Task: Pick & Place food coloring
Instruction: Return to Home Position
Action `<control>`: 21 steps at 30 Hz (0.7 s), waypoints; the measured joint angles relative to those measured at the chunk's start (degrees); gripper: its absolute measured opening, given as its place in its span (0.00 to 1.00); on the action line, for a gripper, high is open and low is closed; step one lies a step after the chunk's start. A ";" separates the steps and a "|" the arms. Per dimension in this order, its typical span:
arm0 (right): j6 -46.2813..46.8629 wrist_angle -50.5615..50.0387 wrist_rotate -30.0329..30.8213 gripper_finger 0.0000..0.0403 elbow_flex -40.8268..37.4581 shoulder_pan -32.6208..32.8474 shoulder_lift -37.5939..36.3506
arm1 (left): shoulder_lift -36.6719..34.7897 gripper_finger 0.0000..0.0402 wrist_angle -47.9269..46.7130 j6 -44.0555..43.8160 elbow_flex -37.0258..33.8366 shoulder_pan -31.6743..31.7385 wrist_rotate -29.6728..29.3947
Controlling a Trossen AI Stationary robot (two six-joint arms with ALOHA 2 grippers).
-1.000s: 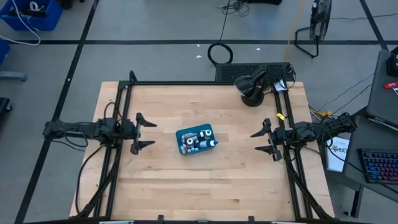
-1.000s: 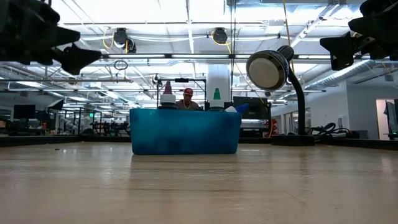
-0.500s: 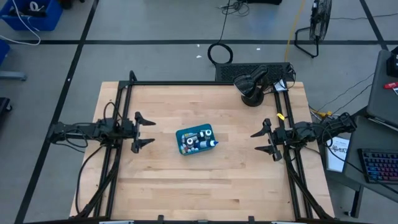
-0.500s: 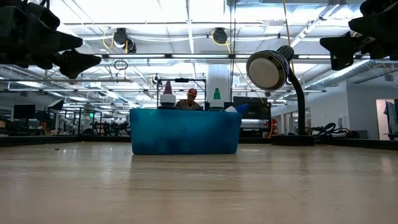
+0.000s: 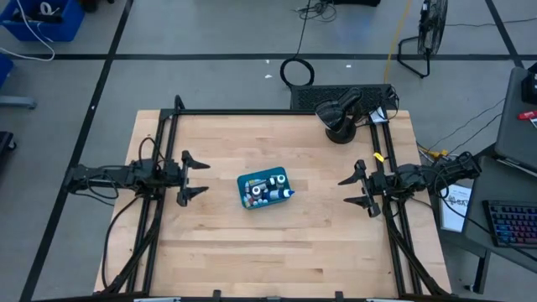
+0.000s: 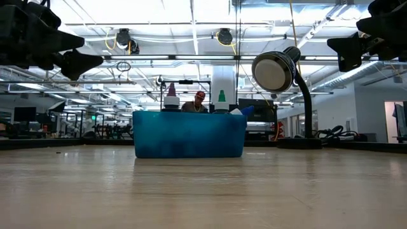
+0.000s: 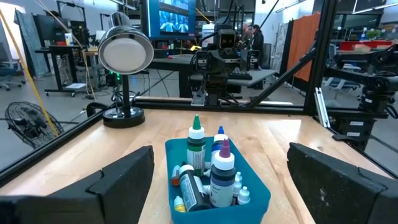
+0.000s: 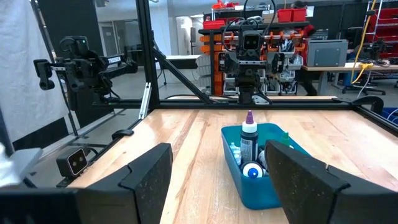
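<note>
A teal tray (image 5: 265, 188) sits in the middle of the table and holds the food coloring bottles (image 7: 208, 171), some upright, some lying. In the low view pointed bottle tips (image 6: 172, 89) stick up above the tray wall (image 6: 189, 135). In the right wrist view a dark bottle with a purple tip (image 8: 249, 138) stands in the tray. My left gripper (image 5: 190, 178) hangs open above the table, left of the tray. My right gripper (image 5: 356, 189) hangs open above the table, right of the tray. Neither touches anything.
A black desk lamp (image 5: 340, 113) stands on the table's far right corner; its round head (image 6: 272, 71) faces the low camera. Black frame rails (image 5: 159, 210) run along the table's left and right sides. Bare wood surrounds the tray. A person (image 6: 200, 102) sits in the room behind.
My left arm has shifted slightly, but its gripper has stayed almost where it was. The right arm, the tray and the bottles have stayed where they were.
</note>
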 joint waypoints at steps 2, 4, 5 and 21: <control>0.00 -0.01 0.00 0.60 0.00 0.01 0.00 | 0.00 0.91 -0.01 0.00 0.00 0.00 0.00; 0.00 0.00 0.00 0.60 0.00 0.01 0.00 | 0.00 0.91 0.02 0.00 0.00 0.00 0.02; 0.02 -0.01 0.00 0.61 0.00 -0.01 0.00 | 0.00 0.91 0.00 0.00 0.00 0.00 0.02; 0.01 -0.01 0.00 0.61 0.00 0.00 0.00 | 0.00 0.91 0.07 0.02 0.00 0.00 0.09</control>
